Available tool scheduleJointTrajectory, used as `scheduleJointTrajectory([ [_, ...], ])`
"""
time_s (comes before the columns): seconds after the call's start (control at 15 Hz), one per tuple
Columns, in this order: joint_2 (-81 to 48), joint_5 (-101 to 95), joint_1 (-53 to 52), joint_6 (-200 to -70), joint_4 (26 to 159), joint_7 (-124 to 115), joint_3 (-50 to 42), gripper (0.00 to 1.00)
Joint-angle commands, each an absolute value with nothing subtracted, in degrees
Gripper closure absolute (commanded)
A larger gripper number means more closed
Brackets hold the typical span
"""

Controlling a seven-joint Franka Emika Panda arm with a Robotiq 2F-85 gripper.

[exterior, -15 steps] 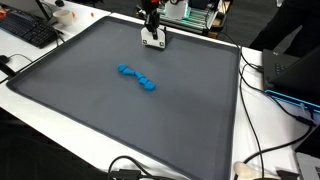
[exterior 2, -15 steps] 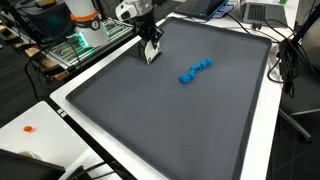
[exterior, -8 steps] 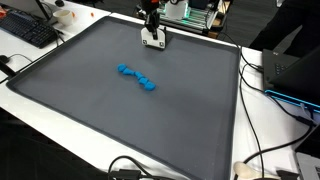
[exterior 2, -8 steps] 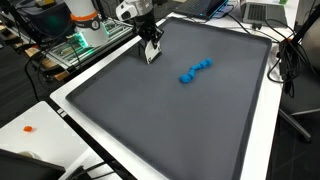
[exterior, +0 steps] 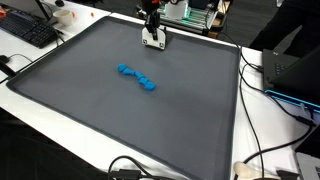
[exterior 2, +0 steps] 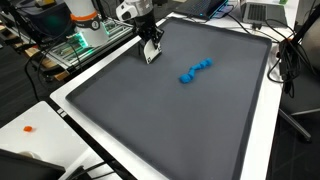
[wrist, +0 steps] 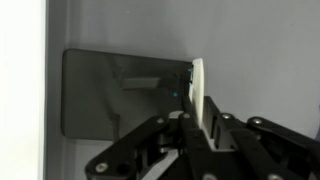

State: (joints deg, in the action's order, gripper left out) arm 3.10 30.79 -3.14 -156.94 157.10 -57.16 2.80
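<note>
The gripper [exterior: 153, 36] hangs low over the grey mat [exterior: 180, 120], at the mat's edge nearest the arm's base. It is letting go of a small white piece [exterior: 153, 43]. In the wrist view the fingers [wrist: 216, 128] sit close on either side of the white piece [wrist: 197, 85], but they are opening, so I take it as being let go. Whether its lower end touches the mat I cannot tell; in an exterior view the piece [exterior 2: 151, 55] looks at most just above it.

I'd judge the work nearly done: the piece is brought down near the mat, and what is left is to finish releasing it.

The piece is thin and flat. It is on edge, so the wrist camera sees only a narrow, slightly curved white strip. Its long axis seems to run along the fingers, pointing straight out past the fingertips towards the mat.

A blue string of beads [exterior: 137, 77] lies mid-mat, well apart from the gripper and out in front of it.
</note>
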Motion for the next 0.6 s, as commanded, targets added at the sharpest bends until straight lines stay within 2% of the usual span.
scheduleJointTrajectory([
  [0.0,3.0,30.7,-3.1,-156.6,157.2,-56.6,2.9,0.5],
  [0.4,5.8,26.6,-2.3,-155.8,158.0,-58.4,2.7,0.04],
  [0.53,7.4,25.0,-2.0,-154.8,158.1,-58.6,2.6,0.0],
])
